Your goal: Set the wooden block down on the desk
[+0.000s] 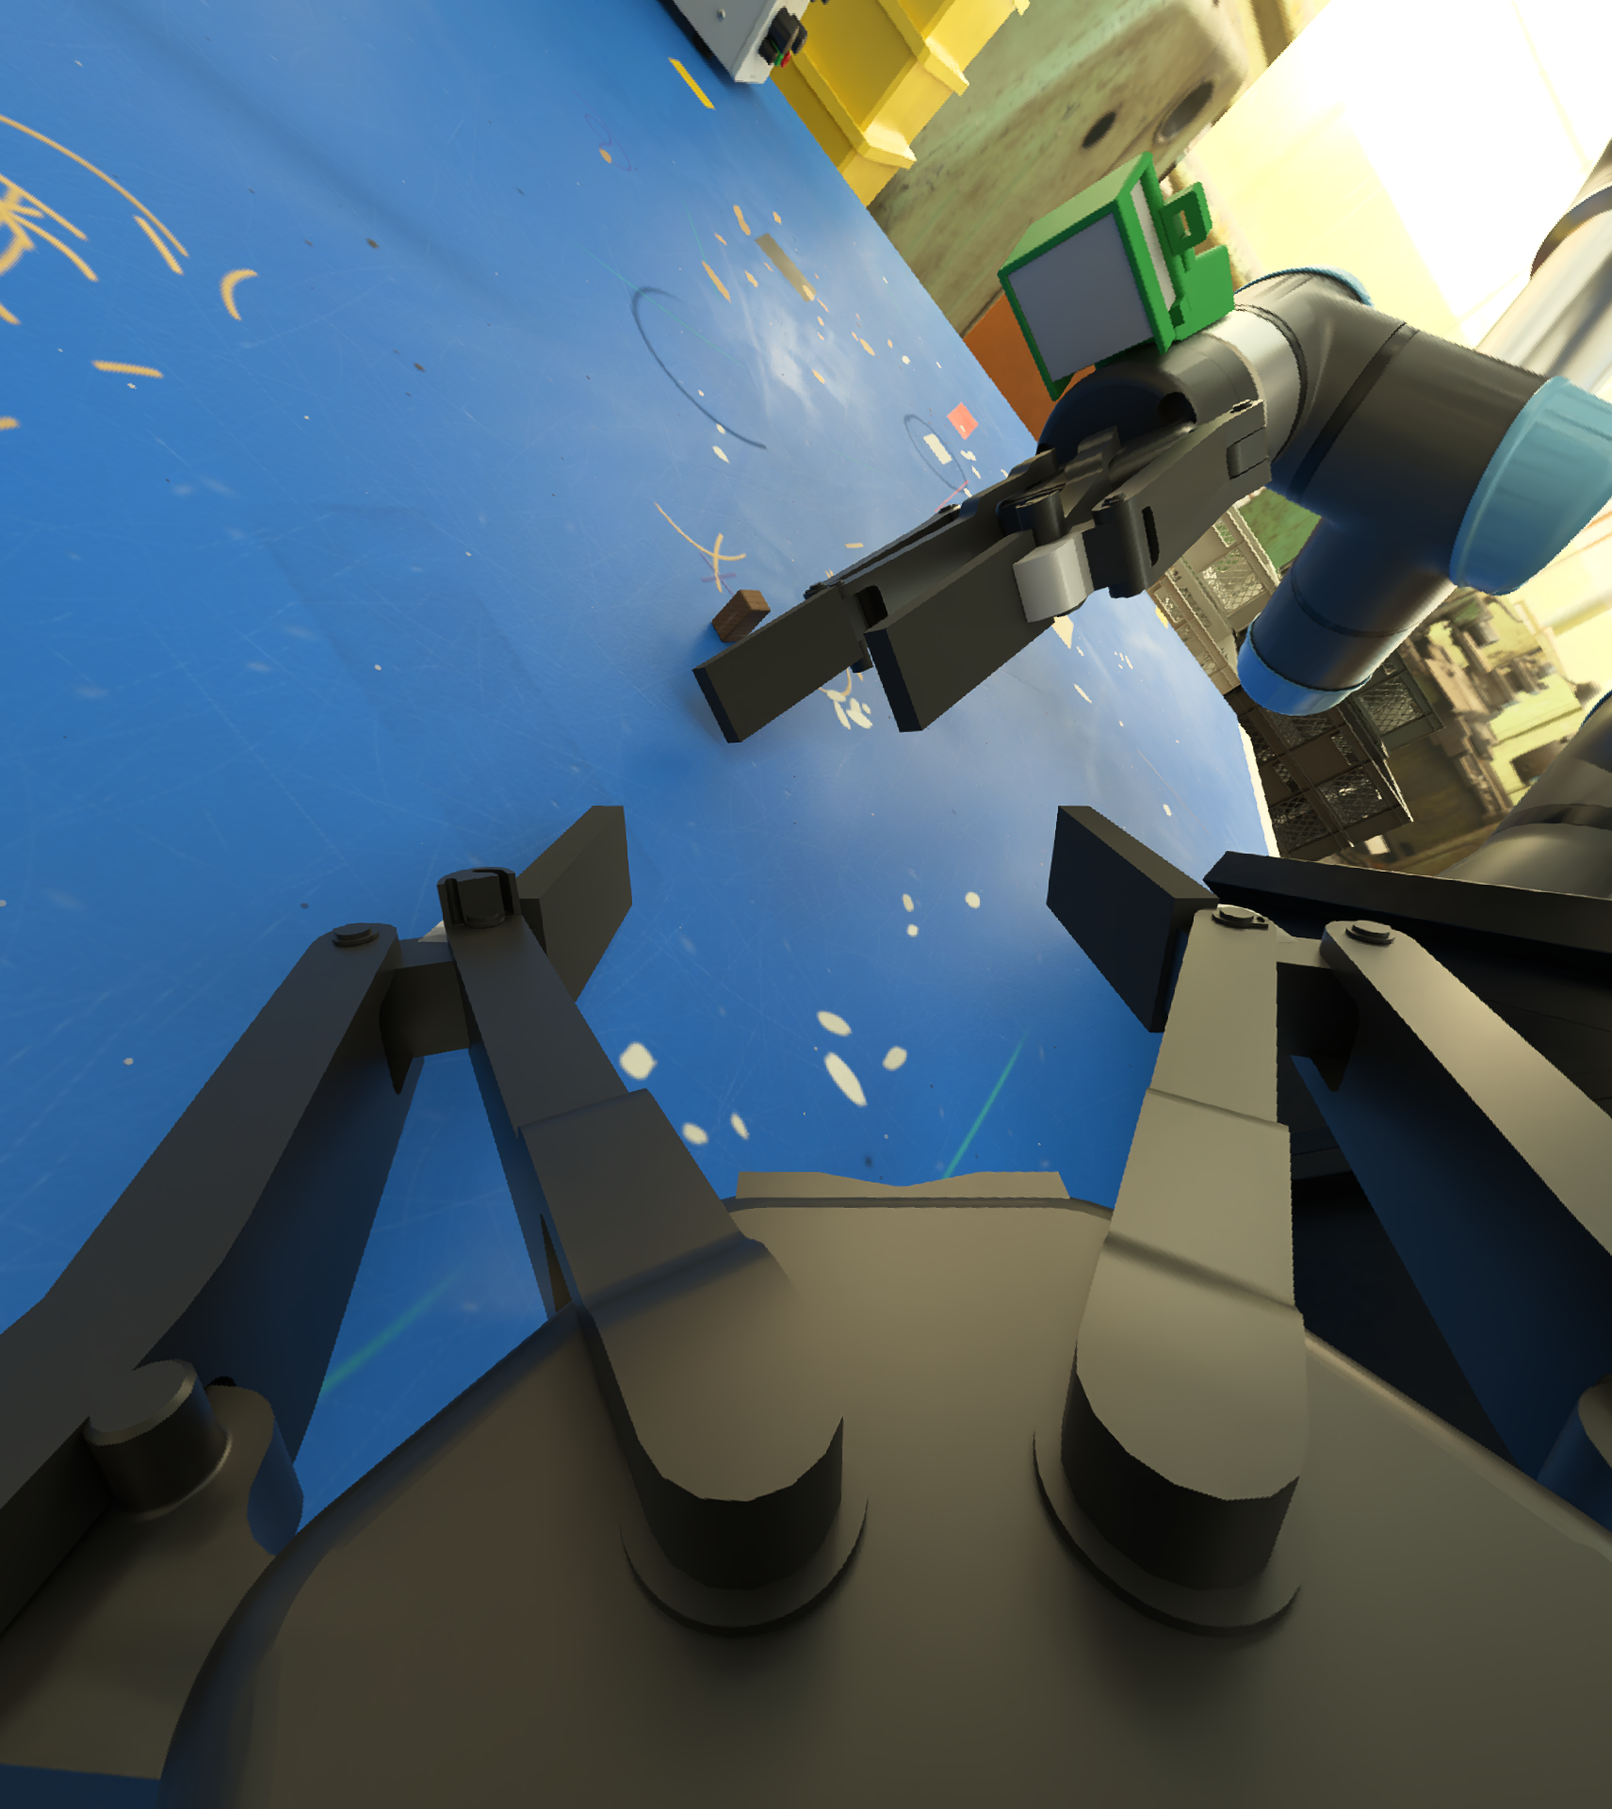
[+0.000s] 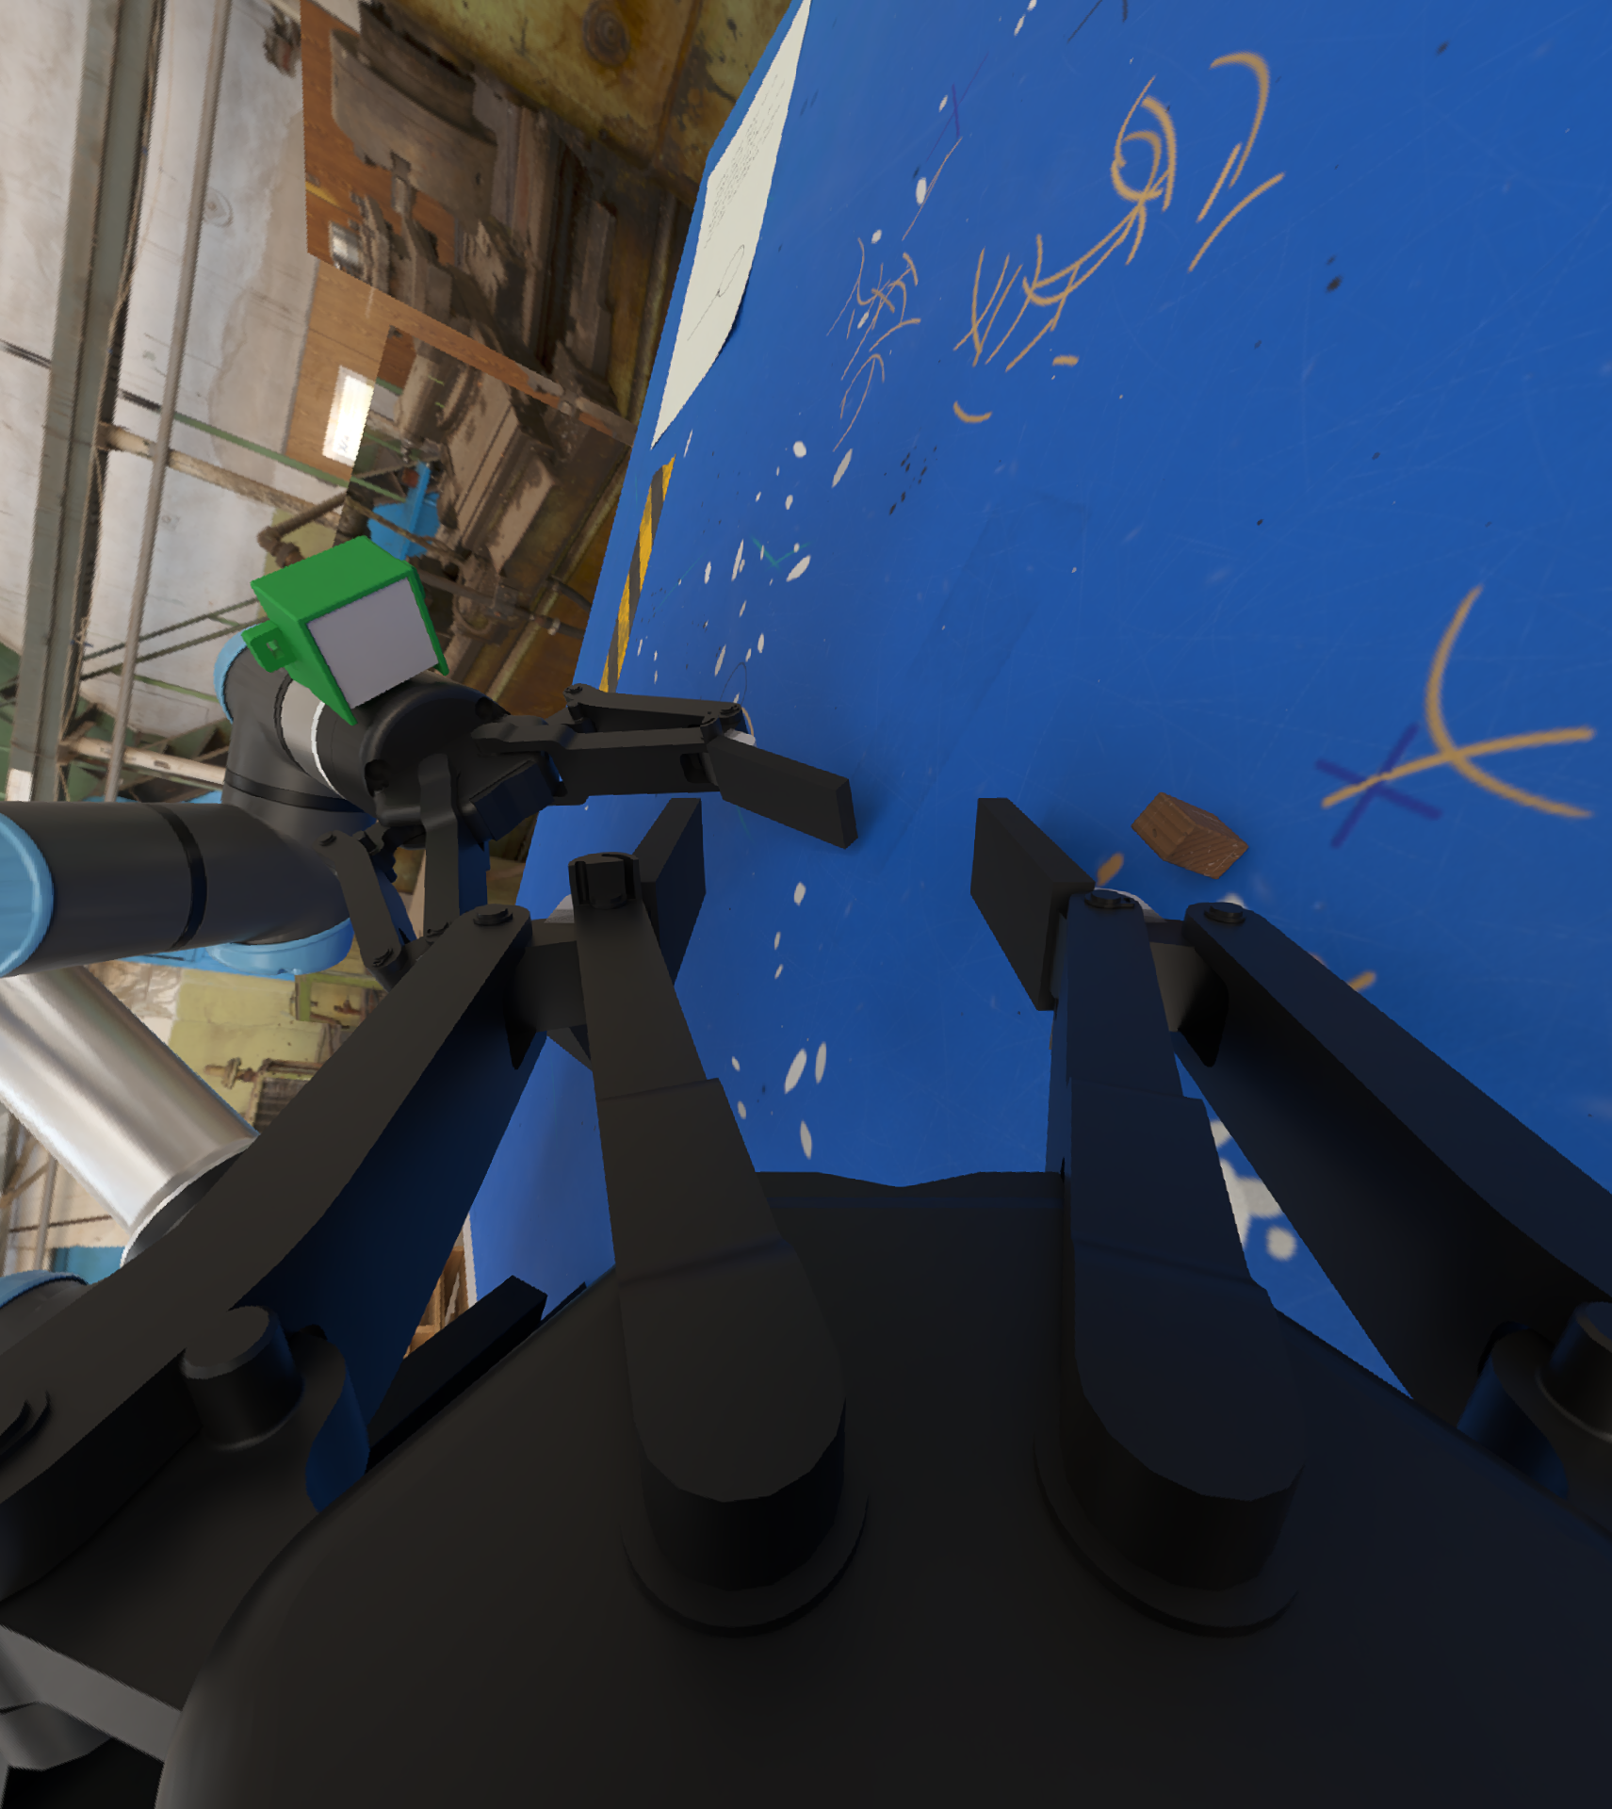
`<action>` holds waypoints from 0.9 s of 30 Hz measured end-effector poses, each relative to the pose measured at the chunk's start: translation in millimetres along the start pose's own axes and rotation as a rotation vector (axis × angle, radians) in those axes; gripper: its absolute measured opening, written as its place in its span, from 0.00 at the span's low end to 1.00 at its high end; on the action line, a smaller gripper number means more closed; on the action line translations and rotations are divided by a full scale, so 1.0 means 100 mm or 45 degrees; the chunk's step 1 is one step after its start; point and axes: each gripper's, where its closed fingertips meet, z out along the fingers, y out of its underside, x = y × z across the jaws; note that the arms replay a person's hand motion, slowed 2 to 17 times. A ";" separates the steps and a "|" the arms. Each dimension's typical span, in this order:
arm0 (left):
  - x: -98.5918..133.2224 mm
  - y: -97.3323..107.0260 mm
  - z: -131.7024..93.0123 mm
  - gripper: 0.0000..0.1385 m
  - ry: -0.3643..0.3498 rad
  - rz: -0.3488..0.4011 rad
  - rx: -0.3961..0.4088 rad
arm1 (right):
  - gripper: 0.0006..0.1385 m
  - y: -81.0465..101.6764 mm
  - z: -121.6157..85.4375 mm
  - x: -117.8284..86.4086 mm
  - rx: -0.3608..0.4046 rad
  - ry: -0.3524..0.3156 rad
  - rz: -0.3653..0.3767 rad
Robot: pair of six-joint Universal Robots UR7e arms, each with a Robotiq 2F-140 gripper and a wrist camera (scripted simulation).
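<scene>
Currently, the left gripper (image 1: 839, 886) hangs over the blue tabletop (image 1: 293, 685) with its jaws spread wide and nothing between them. Its own fingers (image 1: 586, 881) frame only bare blue surface speckled with pale paint flecks. In the right wrist view the same left gripper (image 2: 782, 798) appears farther off, pointing in from the tabletop's left edge, clear of the block.

Toward the middle of the tabletop, the wooden block (image 1: 740, 616) lies flat on the surface, free of both grippers. It is small, brown and rectangular. In the right wrist view the wooden block (image 2: 1187, 834) sits just beyond the right-hand fingertip, outside the gap between the fingers, near an orange curved mark (image 2: 1467, 734) crossed with a dark blue X.

The right gripper (image 2: 836, 876) is also parted wide and holds nothing. In the left wrist view the right gripper (image 1: 821, 685) reaches in from the tabletop's right edge, its fingertips low over the surface and just beside the block; contact cannot be determined. A green-framed camera housing (image 1: 1105, 274) sits on its wrist.

At the far edge of the tabletop stand a grey box with switches (image 1: 753, 39) and a yellow bin (image 1: 880, 88). A white sheet (image 2: 733, 225) lies near a far corner.
</scene>
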 end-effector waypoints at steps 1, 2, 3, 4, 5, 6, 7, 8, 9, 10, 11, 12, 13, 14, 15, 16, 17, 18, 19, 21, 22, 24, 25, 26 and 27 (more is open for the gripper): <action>0.00 0.00 0.00 0.80 0.006 -0.002 -0.001 | 0.53 0.00 0.00 0.00 0.003 -0.002 0.000; 0.00 0.00 0.00 0.80 0.010 -0.004 -0.001 | 0.53 0.00 0.00 0.00 0.006 -0.003 0.001; 0.01 0.00 0.00 0.80 0.014 -0.007 -0.001 | 0.52 -0.01 0.00 0.00 0.009 -0.004 0.003; 0.01 -0.01 0.00 0.79 0.017 -0.009 -0.001 | 0.52 -0.01 0.00 0.00 0.013 -0.006 0.004; 0.00 -0.01 0.00 0.79 0.019 -0.011 0.000 | 0.52 -0.01 0.00 0.00 0.016 -0.009 0.006; 0.00 -0.01 0.00 0.79 0.021 -0.013 0.000 | 0.52 -0.01 0.00 0.00 0.019 -0.012 0.008; 0.00 -0.01 0.00 0.79 0.024 -0.016 0.001 | 0.52 -0.01 0.00 0.00 0.022 -0.015 0.009; 0.00 -0.01 0.00 0.78 0.027 -0.019 0.002 | 0.52 -0.01 -0.01 0.00 0.025 -0.019 0.011; 0.00 -0.01 -0.01 0.78 0.030 -0.023 0.004 | 0.52 -0.01 -0.01 0.00 0.028 -0.022 0.012; 0.00 -0.02 -0.01 0.78 0.034 -0.028 0.007 | 0.53 0.00 -0.01 0.00 0.030 -0.025 0.015; -0.01 -0.02 -0.01 0.78 0.039 -0.034 0.010 | 0.53 0.00 -0.01 0.00 0.031 -0.028 0.019; -0.01 -0.02 -0.02 0.78 0.044 -0.041 0.013 | 0.53 0.00 -0.02 -0.01 0.031 -0.029 0.022; -0.01 -0.02 -0.02 0.78 0.048 -0.048 0.017 | 0.53 0.01 -0.02 -0.01 0.029 -0.031 0.026; -0.01 -0.03 -0.02 0.77 0.052 -0.054 0.021 | 0.54 0.02 -0.02 -0.02 0.024 -0.032 0.028; -0.01 -0.03 -0.03 0.77 0.055 -0.061 0.024 | 0.55 0.03 -0.03 -0.02 0.018 -0.033 0.030; -0.01 -0.03 -0.03 0.77 0.057 -0.067 0.027 | 0.55 0.05 -0.03 -0.03 0.010 -0.031 0.029; -0.02 -0.03 -0.04 0.77 0.056 -0.072 0.030 | 0.55 0.07 -0.03 -0.04 0.000 -0.029 0.026; -0.02 -0.03 -0.05 0.77 0.055 -0.076 0.032 | 0.56 0.09 -0.04 -0.04 -0.010 -0.025 0.021; -0.02 -0.03 -0.05 0.77 0.053 -0.078 0.034 | 0.56 0.11 -0.04 -0.05 -0.020 -0.019 0.013; -0.03 -0.02 -0.06 0.77 0.044 -0.078 0.037 | 0.56 0.14 -0.05 -0.05 -0.038 -0.003 -0.005; -0.04 -0.02 -0.07 0.77 0.039 -0.076 0.038 | 0.56 0.16 -0.05 -0.05 -0.046 0.006 -0.014; -0.05 -0.02 -0.08 0.77 0.028 -0.073 0.041 | 0.56 0.18 -0.06 -0.06 -0.060 0.019 -0.030; -0.05 -0.02 -0.09 0.77 0.023 -0.072 0.043 | 0.56 0.20 -0.05 -0.06 -0.067 0.022 -0.035; -0.06 -0.02 -0.09 0.77 0.020 -0.071 0.045 | 0.56 0.21 -0.05 -0.07 -0.074 0.023 -0.038; -0.06 -0.02 -0.09 0.77 0.018 -0.071 0.046 | 0.56 0.23 -0.05 -0.08 -0.081 0.021 -0.039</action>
